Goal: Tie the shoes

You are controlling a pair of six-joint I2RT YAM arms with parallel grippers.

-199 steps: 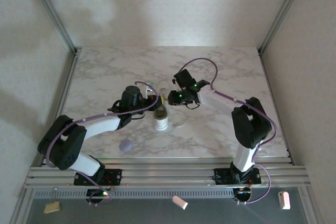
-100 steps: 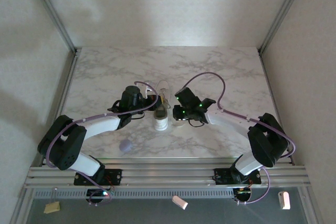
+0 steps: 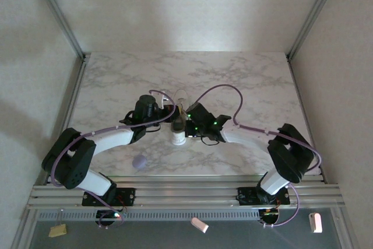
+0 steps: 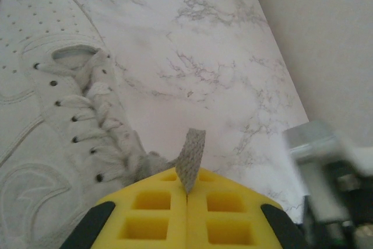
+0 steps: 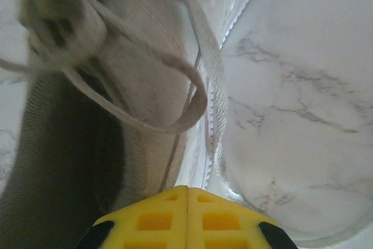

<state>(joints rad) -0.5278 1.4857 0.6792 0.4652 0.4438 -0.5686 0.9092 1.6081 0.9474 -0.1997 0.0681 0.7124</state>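
Note:
The white sneaker [image 3: 178,130] stands in the middle of the marble table, heel towards the arms. My left gripper [image 3: 169,115] is at its left side, its yellow pads shut on a flat white lace end [image 4: 190,157] that sticks up between them; the laced tongue [image 4: 87,106] lies to the left. My right gripper [image 3: 187,122] presses in from the right, pads shut close to the shoe's collar [image 5: 70,144]. A lace loop [image 5: 195,100] hangs just ahead, and a thin strand [image 5: 178,150] runs down behind the right pad; I cannot tell whether it is pinched.
A small lavender blob [image 3: 139,162] lies near the front left of the table [image 3: 245,74]. A faint clear round rim [image 5: 315,234] shows on the marble right of the shoe. Aluminium posts and grey walls box in the table's sides.
My right arm has swung down and left, from above the shoe's far right to low against its right side, and its jaws have closed. The left arm has stayed still.

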